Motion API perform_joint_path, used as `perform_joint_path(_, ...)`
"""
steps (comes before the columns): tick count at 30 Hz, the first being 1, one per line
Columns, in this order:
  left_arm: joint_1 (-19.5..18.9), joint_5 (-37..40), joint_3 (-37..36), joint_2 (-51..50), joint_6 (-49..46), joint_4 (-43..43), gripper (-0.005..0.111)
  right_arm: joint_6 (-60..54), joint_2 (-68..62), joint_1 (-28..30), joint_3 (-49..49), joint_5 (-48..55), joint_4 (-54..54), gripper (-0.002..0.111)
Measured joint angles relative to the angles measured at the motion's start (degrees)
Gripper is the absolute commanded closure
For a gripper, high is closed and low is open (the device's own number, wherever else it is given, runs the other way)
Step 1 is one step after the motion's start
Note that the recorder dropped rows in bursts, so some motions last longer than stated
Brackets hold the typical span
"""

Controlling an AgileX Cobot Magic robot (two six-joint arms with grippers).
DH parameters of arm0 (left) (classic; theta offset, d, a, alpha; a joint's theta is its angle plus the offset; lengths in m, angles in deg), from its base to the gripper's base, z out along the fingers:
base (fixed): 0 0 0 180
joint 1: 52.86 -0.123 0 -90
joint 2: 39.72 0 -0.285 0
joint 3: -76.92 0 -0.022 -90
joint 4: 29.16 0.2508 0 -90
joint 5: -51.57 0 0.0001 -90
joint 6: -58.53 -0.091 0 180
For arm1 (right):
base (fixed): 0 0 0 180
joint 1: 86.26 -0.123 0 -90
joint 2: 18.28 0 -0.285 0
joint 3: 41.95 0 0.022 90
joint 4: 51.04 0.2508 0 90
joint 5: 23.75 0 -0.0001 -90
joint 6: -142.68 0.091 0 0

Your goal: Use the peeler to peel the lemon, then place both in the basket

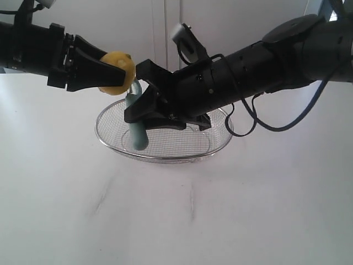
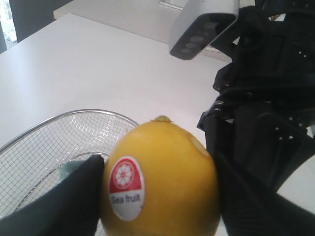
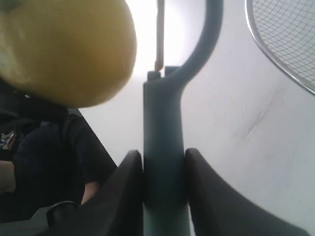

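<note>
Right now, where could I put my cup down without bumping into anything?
The widest bare patch is the white table in front of the basket, with more free table on either side of it. Above the basket it is crowded: the left gripper holds the lemon and the right gripper holds the peeler, close together.
</note>
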Motion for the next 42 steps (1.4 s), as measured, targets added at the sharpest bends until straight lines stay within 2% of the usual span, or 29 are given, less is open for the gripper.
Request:
perform_joint_path(19,0.00,0.81,0.14,0.12,0.00,-2.48,0.107,0.58,6.59,0.00,-0.42,-6.22,-1.76,0.108)
perform_joint_path(35,0.00,0.92,0.14,0.12,0.00,-0.43,0.107,0.71,8.95,0.00,-0.42,-6.81,0.02,0.108)
perform_joint_path(42,0.00,0.92,0.14,0.12,0.00,-0.43,0.107,5.31,8.95,0.00,-0.42,-8.68,-8.19,0.108)
